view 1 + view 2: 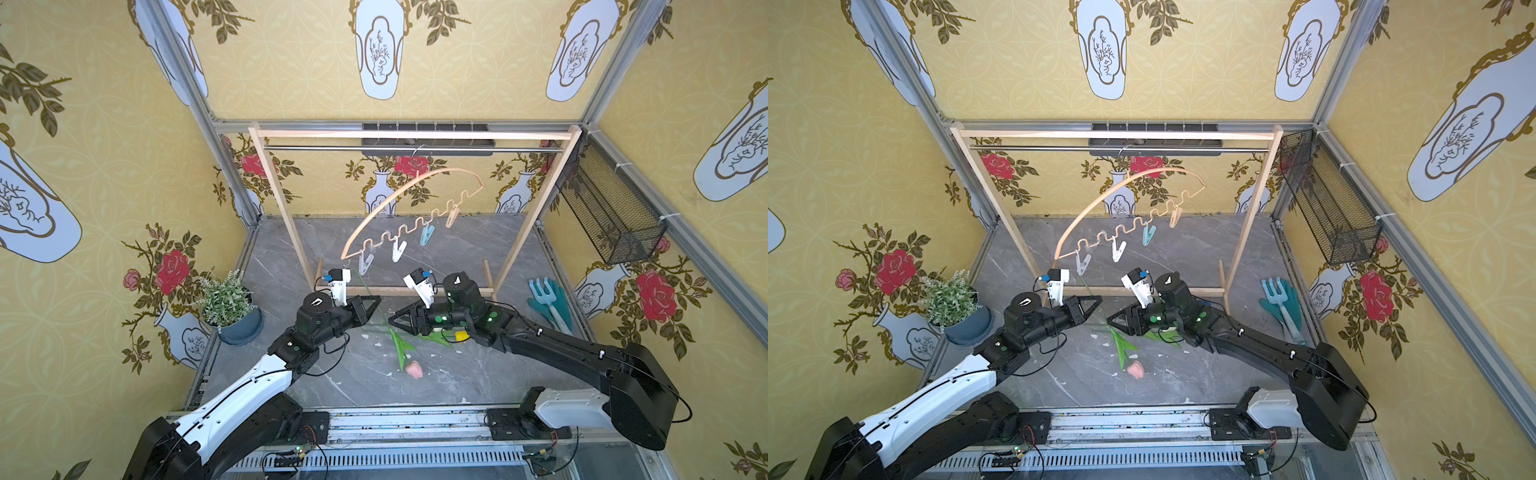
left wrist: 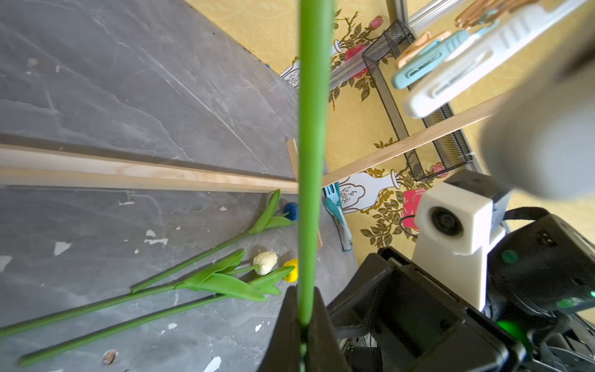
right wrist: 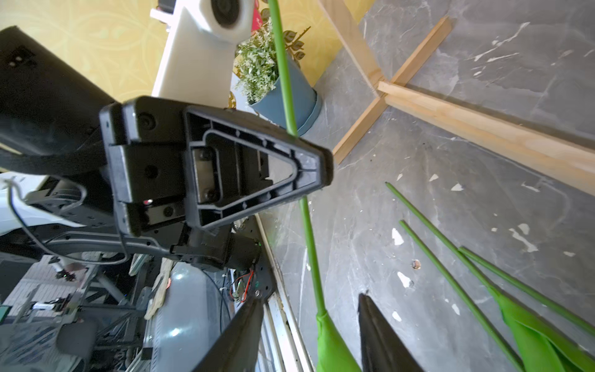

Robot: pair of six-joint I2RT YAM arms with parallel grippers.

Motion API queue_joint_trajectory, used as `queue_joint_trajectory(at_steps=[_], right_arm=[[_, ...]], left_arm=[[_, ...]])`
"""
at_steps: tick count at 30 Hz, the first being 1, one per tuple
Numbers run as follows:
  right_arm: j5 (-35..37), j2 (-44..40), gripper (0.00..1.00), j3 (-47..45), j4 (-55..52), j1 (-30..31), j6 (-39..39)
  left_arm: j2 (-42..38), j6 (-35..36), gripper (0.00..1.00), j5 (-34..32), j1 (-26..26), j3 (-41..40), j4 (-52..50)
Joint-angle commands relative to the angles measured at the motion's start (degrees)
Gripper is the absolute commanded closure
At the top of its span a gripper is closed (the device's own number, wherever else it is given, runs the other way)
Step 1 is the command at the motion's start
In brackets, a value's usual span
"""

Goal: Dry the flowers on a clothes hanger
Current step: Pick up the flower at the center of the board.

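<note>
A pink tulip (image 1: 414,369) (image 1: 1136,369) hangs head down over the floor. Its long green stem (image 2: 314,128) runs up through my left gripper (image 1: 376,300) (image 2: 304,309), which is shut on it. My right gripper (image 1: 392,321) (image 3: 312,299) faces the left one and stands open, its fingers either side of the same stem (image 3: 310,241) without touching it. The clothes hanger (image 1: 390,199) (image 1: 1100,203) hangs tilted from the rail, its low end just above the left gripper, with nothing in its pegs (image 1: 399,249). The cream (image 2: 264,262), yellow (image 2: 291,269) and blue (image 2: 291,211) tulips lie on the floor.
The wooden rack (image 1: 411,135) spans the back, its base bar just behind both grippers. A potted plant (image 1: 228,303) stands at the left wall. A teal garden fork and glove (image 1: 548,303) lie at the right. A black mesh basket (image 1: 611,216) hangs on the right wall.
</note>
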Motion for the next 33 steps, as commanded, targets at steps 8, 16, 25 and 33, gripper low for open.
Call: queue_joint_trajectory(at_steps=[8, 16, 25, 33], right_arm=[[-2.4, 2.4, 0.70, 2.3, -1.7, 0.1, -1.1], [-1.8, 1.3, 1.00, 2.2, -2.2, 0.3, -1.7], [2.0, -1.0, 1.00, 0.8, -4.0, 1.2, -2.0], [15.2, -7.1, 1.00, -2.6, -10.9, 0.8, -1.9]], left_arm=[[0.4, 0.8, 1.00, 6.6, 0.2, 0.2, 7.0], [0.2, 1.0, 1.00, 6.3, 0.2, 0.0, 6.7], [-0.5, 1.3, 0.70, 0.1, 1.7, 0.7, 0.9], [-3.0, -0.5, 0.69, -10.3, 6.9, -2.7, -12.2]])
